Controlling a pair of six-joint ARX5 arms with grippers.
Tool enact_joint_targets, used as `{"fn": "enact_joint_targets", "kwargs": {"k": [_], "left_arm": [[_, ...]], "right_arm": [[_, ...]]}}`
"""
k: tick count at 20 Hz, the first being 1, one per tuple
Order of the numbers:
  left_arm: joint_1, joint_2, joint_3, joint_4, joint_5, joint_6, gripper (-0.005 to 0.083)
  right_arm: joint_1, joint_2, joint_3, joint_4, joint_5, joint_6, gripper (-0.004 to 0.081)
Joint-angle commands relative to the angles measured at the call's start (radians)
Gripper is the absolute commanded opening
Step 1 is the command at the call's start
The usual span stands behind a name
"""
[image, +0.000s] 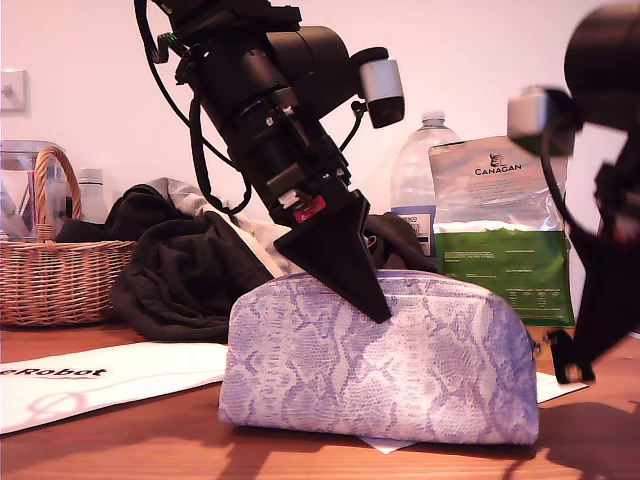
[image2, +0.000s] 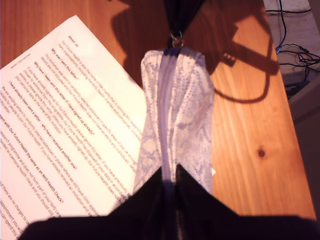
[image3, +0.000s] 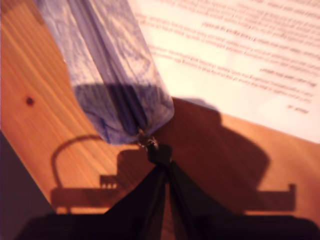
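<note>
A lilac snakeskin-print zip pouch (image: 400, 370) (image2: 175, 115) (image3: 110, 65) lies on the wooden table (image: 100, 450). My first gripper (image: 372, 305) (image2: 169, 179) comes down at a slant from the exterior view's upper middle. It is shut on the pouch's top seam along the zip. My second gripper (image: 560, 355) (image3: 164, 167) is at the pouch's end on the exterior view's right, shut on the small dark pull tab (image3: 160, 152) that hangs from a ring there. The first wrist view shows that second gripper (image2: 180, 15) at the pouch's far end.
A printed sheet of paper (image: 100, 380) (image2: 65, 125) (image3: 240, 60) lies under and beside the pouch. Behind it are a wicker basket (image: 55, 280), a heap of dark clothing (image: 190, 270), a plastic bottle (image: 425, 170) and a green-and-silver Canagan bag (image: 500, 230).
</note>
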Motion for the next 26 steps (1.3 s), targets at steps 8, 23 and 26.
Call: {"fn": "enact_joint_targets", "kwargs": {"k": [8,23,26], "left_arm": [[-0.004,0.019,-0.001,-0.006,-0.012,0.005,-0.0021],[-0.004,0.019,-0.001,-0.005,-0.012,0.005,-0.0021],[-0.004,0.019,-0.001,-0.006,-0.012,0.005,-0.0021]], "right_arm": [[0.041,-0.045,0.126,-0.099,0.006,0.090,-0.0013],[0.113,-0.048,0.201,-0.068,0.031,0.116,-0.0013],[0.124,-0.048,0.225,-0.074,0.029,0.117,-0.0013]]}}
